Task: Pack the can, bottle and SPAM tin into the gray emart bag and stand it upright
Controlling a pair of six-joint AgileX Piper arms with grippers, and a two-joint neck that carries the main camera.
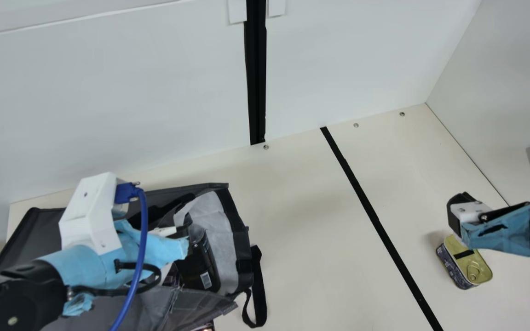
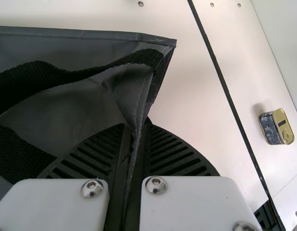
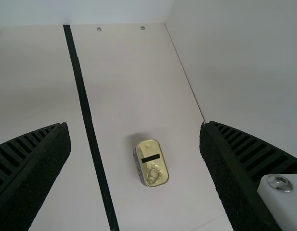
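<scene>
The SPAM tin [image 1: 461,262], near the right edge of the table [image 1: 311,207], looks rigid and slick; grip its 2 long sides. The right gripper [image 3: 135,126] gapes; the left gripper [image 2: 135,126] clamps the gray emart bag [image 2: 76,106].

In the main view, a cream table [image 1: 302,230] meets a smooth, pale gray-white back wall [image 1: 108,105]. A black upright strip [image 1: 256,82] runs down that wall to the table, with two small white tabs [image 1: 236,11] [image 1: 276,7] beside its upper part. A plain, pale side wall [image 1: 513,82] joins the back wall at a corner, and a thin dark seam [image 1: 467,160] marks where it meets the table. Three small round screws [image 1: 356,125] sit along the table's back edge. Straight black tape [image 1: 371,207] crosses the tabletop at a slant. The light is soft, with faint, blurred shadows.
</scene>
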